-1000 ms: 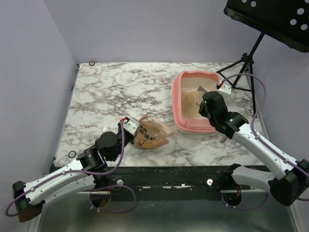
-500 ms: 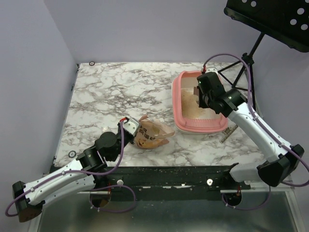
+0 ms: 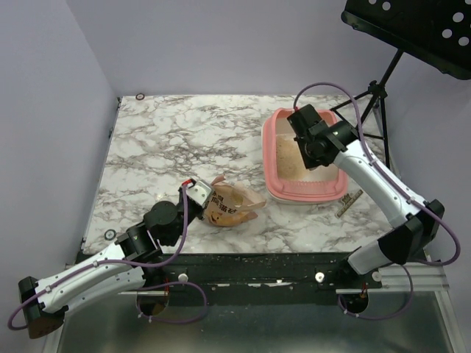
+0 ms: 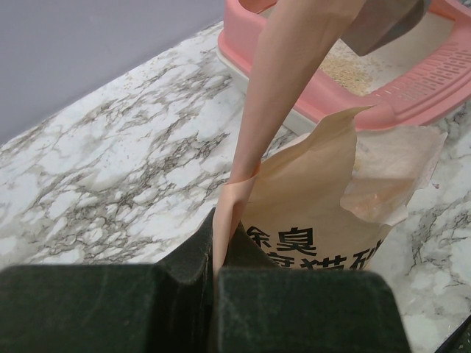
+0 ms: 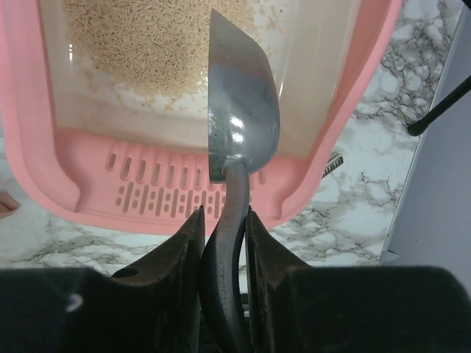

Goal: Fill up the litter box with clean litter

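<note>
The pink litter box point(image 3: 268, 158) stands at the right of the table, with beige litter point(image 3: 287, 160) on its floor. My right gripper point(image 3: 312, 151) hangs over the box, shut on the handle of a grey metal scoop point(image 5: 239, 110). The scoop's bowl is above the box's near end, beside the litter point(image 5: 147, 44) and past the slotted rim point(image 5: 147, 193). My left gripper point(image 3: 197, 193) is shut on the edge of the orange-tan paper bag point(image 3: 232, 204), which lies on the table left of the box. In the left wrist view, the bag point(image 4: 324, 213) faces the box point(image 4: 412, 95).
A black music stand point(image 3: 419, 26) on a tripod point(image 3: 374, 95) stands at the back right beyond the table edge. A small ruler-like strip point(image 3: 347, 204) lies on the table right of the box. Purple walls close the left and back.
My right gripper has turned almost in place above the box, carrying the scoop. The left arm and the bag have not moved.
</note>
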### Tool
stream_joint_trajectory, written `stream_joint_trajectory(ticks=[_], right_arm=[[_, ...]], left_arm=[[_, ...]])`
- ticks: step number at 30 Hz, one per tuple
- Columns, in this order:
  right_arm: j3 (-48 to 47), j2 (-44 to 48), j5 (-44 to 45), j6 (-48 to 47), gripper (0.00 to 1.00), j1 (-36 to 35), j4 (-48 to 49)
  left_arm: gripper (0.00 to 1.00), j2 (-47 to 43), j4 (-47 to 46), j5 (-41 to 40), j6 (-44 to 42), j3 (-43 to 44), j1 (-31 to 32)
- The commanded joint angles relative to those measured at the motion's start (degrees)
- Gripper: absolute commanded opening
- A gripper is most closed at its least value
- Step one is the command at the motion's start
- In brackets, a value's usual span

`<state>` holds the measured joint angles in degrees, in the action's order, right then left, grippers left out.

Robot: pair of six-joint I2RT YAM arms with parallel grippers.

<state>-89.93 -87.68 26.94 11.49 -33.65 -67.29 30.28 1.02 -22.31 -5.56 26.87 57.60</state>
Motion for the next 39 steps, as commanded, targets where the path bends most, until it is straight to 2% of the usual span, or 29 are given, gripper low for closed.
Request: stream_joint_trajectory(ticks=[1,8,12,15,19,27,39], right_arm=[[-2.1,8.0,1.3,-1.0,0.00,0.3,1.1],[2.0,20.1,-17.9,-0.4,0.00,0.3,9.1],[4.4,25.4,-30.6,0.6,0.00,0.2,10.4],[6.1,27.6,-39.7,0.4,0.00,0.2,10.3],[8.3,28.7,-47.8,-1.2,0.00,0.2,9.6],[10.9,30.1,-53.7,-1.9,0.00,-0.9,12.0],[12.8,25.4,-51.4,-3.9,0.00,-5.3,13.7]], left_arm=[[0.00,-0.7,-3.1,-0.7,-0.2,3.1,0.1],[0.00,0.4,-3.4,-0.5,-0.2,3.2,0.1],[0.00,0.7,-3.6,-0.5,-0.3,3.1,0.1],[0.00,0.7,-3.6,-0.7,-0.2,3.2,0.1],[0.00,0.5,-3.5,-1.0,-0.3,3.3,0.0],[0.00,0.1,-3.4,-1.2,-0.2,3.3,0.0],[0.00,-0.3,-3.2,-1.3,-0.1,3.3,0.0]])
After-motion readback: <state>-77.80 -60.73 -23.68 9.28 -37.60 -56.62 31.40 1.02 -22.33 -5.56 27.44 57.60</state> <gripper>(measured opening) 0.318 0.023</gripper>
